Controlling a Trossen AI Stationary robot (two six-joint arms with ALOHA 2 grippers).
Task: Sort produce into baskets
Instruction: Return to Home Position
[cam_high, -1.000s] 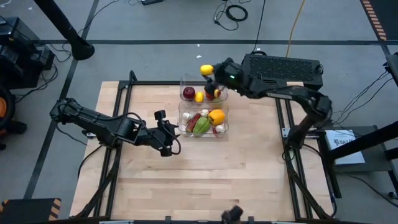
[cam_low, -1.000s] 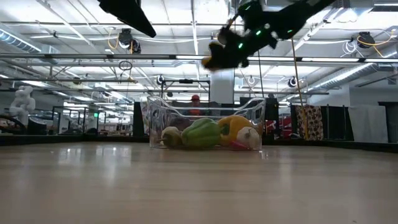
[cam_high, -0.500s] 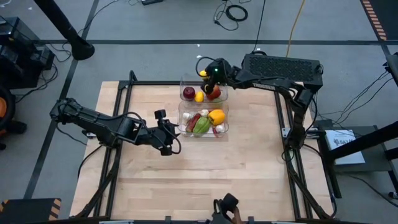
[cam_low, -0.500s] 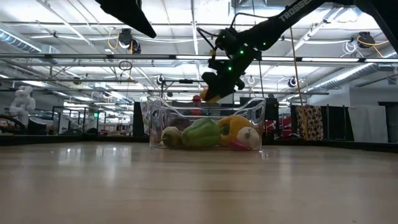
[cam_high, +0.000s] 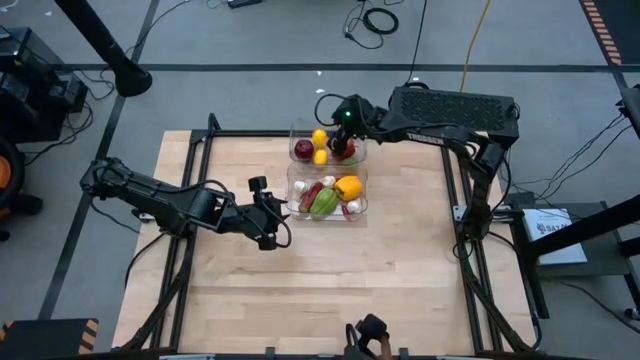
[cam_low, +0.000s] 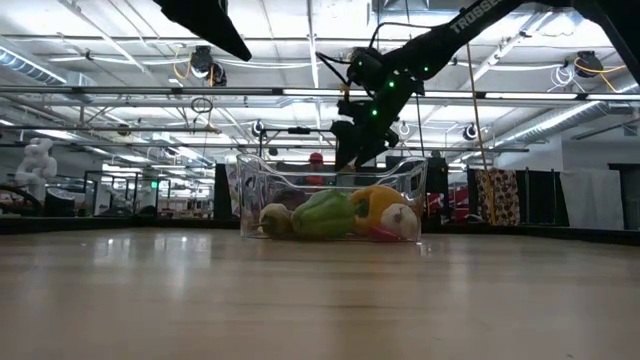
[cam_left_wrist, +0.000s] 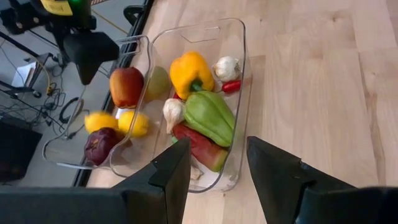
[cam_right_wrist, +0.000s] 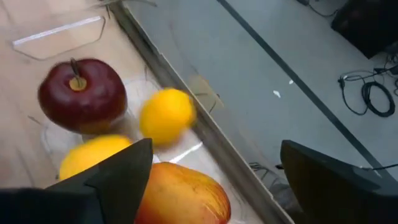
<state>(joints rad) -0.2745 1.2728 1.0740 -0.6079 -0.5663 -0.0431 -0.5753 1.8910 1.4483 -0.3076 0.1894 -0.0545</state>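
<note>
**Hovering right gripper over far bin, fingers spread, nothing held**

High view. The right gripper (cam_high: 343, 128) hangs over the clear, round-cornered plastic far bin (cam_high: 296, 126) at the far edge of the light wooden table (cam_high: 330, 290). In that bin lie two round yellow lemons (cam_high: 320, 138), a dark red apple (cam_high: 303, 150) and a second apple partly under the gripper. The matching clear near bin (cam_high: 290, 210) sits just beside it. It holds a yellow bell pepper (cam_high: 348, 187), a green pepper (cam_high: 323, 203), a dark red pepper (cam_high: 311, 194) and white garlic bulbs (cam_high: 352, 207). The left gripper (cam_high: 275, 230) waits high over the table, just beside the near bin.

Low view. The right gripper (cam_low: 350, 155) points down at the bins. I cannot tell whether its tips dip below the far bin's rim. The green pepper, yellow bell pepper and one garlic bulb press against the near bin's front wall.

Left wrist view. The left gripper (cam_left_wrist: 214, 180) has its two dark fingers apart, with nothing between them. A small red chilli (cam_left_wrist: 231, 86) lies in the near bin between a garlic bulb and the green pepper. The dark red pepper lies partly under the green pepper.

Right wrist view. The right gripper (cam_right_wrist: 216, 149) has its fingers wide apart and empty. Below them the far bin shows the dark red apple with its stem up, both lemons and a red-and-yellow apple (cam_right_wrist: 180, 193).
</note>
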